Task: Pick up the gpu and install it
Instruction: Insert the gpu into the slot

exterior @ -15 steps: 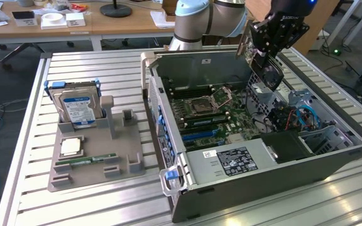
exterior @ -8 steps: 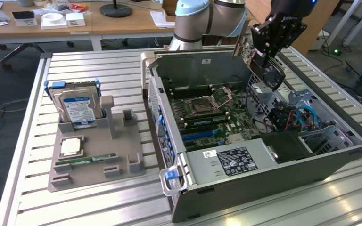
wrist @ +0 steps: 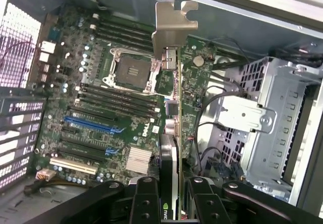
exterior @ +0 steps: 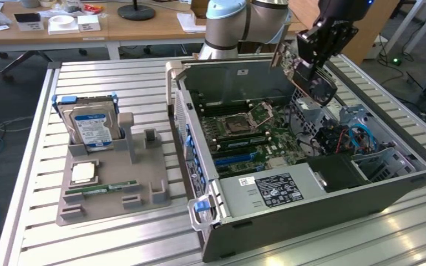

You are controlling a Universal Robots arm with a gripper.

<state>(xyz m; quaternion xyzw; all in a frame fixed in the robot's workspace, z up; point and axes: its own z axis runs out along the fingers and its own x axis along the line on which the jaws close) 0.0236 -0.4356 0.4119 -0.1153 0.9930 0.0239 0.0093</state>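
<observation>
My gripper [exterior: 319, 54] hangs over the far right corner of the open computer case [exterior: 294, 221] and is shut on the gpu [exterior: 308, 75]. The card is tilted, its black fan toward the exterior view's right, and it sits above the case without touching the board. In the wrist view the gpu [wrist: 179, 108] is edge-on between my black fingers [wrist: 145, 201], with its silver bracket [wrist: 169, 27] at the far end. Below it lies the green motherboard [wrist: 101, 108], with the blue slot [wrist: 93, 125] off to one side of the card.
A silver drive cage [wrist: 272, 118] and loose cables stand close beside the card inside the case. On the exterior view's left, a grey fixture [exterior: 109, 191] holds a hard drive [exterior: 91, 124], a processor [exterior: 85, 173] and a RAM stick [exterior: 98, 189]. The power supply [exterior: 268, 191] fills the near end.
</observation>
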